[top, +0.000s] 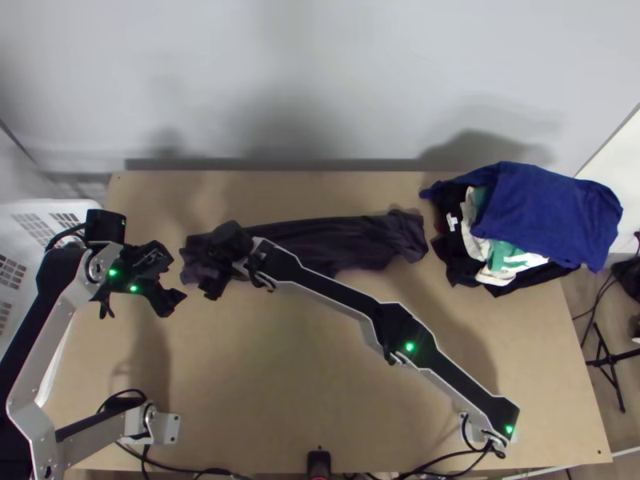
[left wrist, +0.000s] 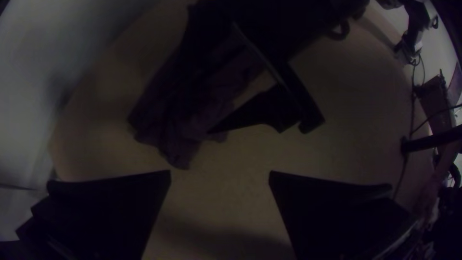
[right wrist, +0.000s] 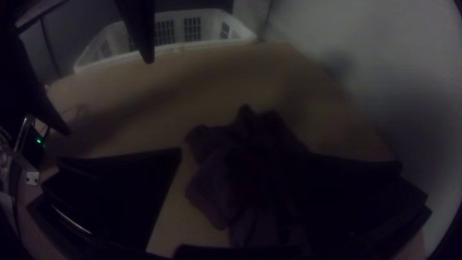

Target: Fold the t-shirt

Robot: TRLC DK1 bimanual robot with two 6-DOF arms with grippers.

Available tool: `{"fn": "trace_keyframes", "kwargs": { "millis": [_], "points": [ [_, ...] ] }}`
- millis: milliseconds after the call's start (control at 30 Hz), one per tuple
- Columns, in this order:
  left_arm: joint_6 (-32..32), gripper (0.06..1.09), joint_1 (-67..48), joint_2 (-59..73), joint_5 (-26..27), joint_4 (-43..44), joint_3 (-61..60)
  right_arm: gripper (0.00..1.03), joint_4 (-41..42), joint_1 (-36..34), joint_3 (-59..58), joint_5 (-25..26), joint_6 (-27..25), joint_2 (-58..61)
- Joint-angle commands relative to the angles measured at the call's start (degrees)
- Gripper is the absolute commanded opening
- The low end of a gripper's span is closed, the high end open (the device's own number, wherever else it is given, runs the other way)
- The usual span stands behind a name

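The left hand [top: 146, 307] is wide open, empty; the right hand [top: 206, 268], spread over the bunched shirt [top: 344, 238], seemingly grips nothing.

Left arm [top: 38, 320]: bent at elbow
Left gripper [top: 144, 307]: fingers spread wide
Right arm [top: 344, 293]: stretched across the middle
Right gripper [top: 202, 272]: fingers well apart

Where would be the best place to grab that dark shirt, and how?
Probably the end nearest the white basket, pinched from above. The dark shirt lies in a long, narrow strip, and its loose, crumpled folds there should give the open right claw something to close on.
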Motion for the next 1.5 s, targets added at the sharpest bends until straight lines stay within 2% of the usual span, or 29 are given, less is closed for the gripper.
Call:
{"fn": "trace_keyframes", "kwargs": {
  "millis": [0, 233, 400, 500, 567, 633, 767, 1067, 1233, 1467],
  "points": [
    [-0.1, 1.05, 0.0, -0.2, 0.0, 0.0, -0.2, 0.99, -0.6, -0.3, -1.9, 1.5, 0.0, -1.3],
    [-0.8, 1.05, 1.2, 3.4, 0.0, -1.0, 0.5, 0.99, -6.4, -3.3, -9.6, 1.4, 0.4, -12.8],
    [-2.7, 1.05, 2.6, 12.3, 1.1, -8.9, 5.7, 0.99, -8.5, -5.2, -19.9, 1.1, -0.2, -25.5],
    [-4.8, 1.05, 5.0, 18.3, 5.1, -12.3, 11.0, 0.99, -13.4, -6.5, -22.4, 1.0, -0.5, -31.2],
    [-7.0, 1.04, 7.4, 22.9, 10.3, -15.7, 16.6, 0.99, -17.7, -7.7, -24.1, 1.0, -0.5, -34.7],
    [-8.1, 1.04, 9.2, 26.9, 14.9, -19.1, 21.6, 0.99, -18.3, -8.7, -27.8, 1.0, -0.4, -39.3],
    [-11.6, 1.04, 11.5, 31.7, 20.4, -19.8, 28.0, 0.99, -21.5, -11.2, -33.0, 0.8, -0.4, -47.5],
    [-12.5, 1.04, 14.4, 39.7, 21.6, -18.7, 28.4, 0.99, -27.7, -18.0, -40.0, -0.1, -0.6, -59.5],
    [-12.1, 1.04, 17.0, 44.6, 25.5, -18.1, 28.4, 0.99, -29.8, -19.3, -40.8, -0.1, -1.4, -62.7],
    [-12.0, 1.04, 17.2, 47.8, 25.8, -16.0, 28.1, 0.99, -31.7, -20.0, -40.8, -0.2, -1.7, -64.5]
  ]
}}
